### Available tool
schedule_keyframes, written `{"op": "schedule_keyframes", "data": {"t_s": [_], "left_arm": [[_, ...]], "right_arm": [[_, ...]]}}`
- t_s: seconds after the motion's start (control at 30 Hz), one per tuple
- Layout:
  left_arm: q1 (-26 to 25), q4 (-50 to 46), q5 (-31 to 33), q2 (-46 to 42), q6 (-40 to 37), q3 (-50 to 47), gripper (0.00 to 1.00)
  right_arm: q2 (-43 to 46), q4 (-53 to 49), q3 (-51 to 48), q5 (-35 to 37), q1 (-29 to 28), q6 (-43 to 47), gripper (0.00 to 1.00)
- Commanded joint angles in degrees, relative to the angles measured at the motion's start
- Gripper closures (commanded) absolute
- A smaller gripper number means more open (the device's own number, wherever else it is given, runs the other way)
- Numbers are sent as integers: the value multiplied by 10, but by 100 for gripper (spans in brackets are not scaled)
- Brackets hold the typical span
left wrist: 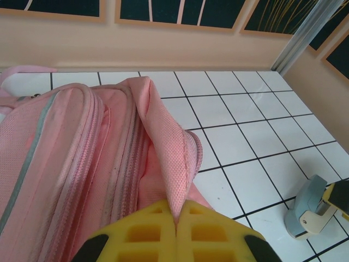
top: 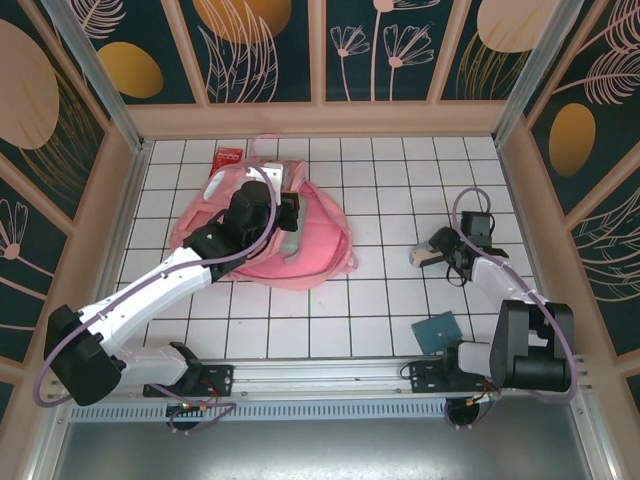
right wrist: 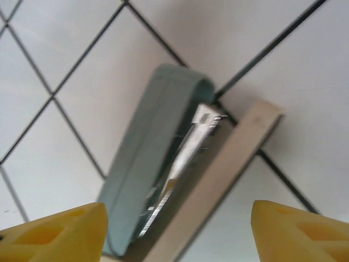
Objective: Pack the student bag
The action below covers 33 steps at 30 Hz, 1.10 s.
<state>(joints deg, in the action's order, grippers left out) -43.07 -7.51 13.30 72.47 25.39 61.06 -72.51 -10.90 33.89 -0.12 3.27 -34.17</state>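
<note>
The student bag (top: 315,245), a soft pink backpack, lies at the left middle of the tiled floor. My left gripper (top: 291,212) sits over it, and its yellow jaws (left wrist: 177,218) are shut on a raised fold of the bag's pink mesh fabric (left wrist: 166,147). On the right, a grey-green and beige stapler (top: 424,257) rests on the tiles. My right gripper (top: 443,256) hovers just above it. In the right wrist view the stapler (right wrist: 155,164) lies between the yellow fingertips (right wrist: 65,232), which stand wide apart without touching it; the right gripper (right wrist: 180,232) is open.
A red box (top: 227,157) lies by the back wall behind the bag. A teal square pad (top: 436,331) sits near the front, beside the right arm's base. The stapler (left wrist: 308,210) lies a few tiles right of the bag. Walls close in the back, left and right sides.
</note>
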Motion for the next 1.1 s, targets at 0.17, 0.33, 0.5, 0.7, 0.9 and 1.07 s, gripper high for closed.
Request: {"op": "schedule_keyframes", "data": {"t_s": [0.17,0.33,0.5,0.7,0.9,1.07], "left_arm": [[-2,58,-11,-24,9,1,98],[-2,55,-8,-28,7,1,98],[-2,56,-5,-28,6,1,98],[-3,56,-6,-21,6,4,98],[-3,53,6,-28,8,4,98],[-3,57,26,-41,16,0,99]], "right_arm": [[-37,-7,19,57,1,0,44],[-70,0,34,53,0,-9,56],[-52,-12,29,63,-7,-15,77],[-7,-38,30,69,-20,-13,94],[29,-75,63,70,-79,-23,100],[35,-97,113,77,-172,-40,100]]}}
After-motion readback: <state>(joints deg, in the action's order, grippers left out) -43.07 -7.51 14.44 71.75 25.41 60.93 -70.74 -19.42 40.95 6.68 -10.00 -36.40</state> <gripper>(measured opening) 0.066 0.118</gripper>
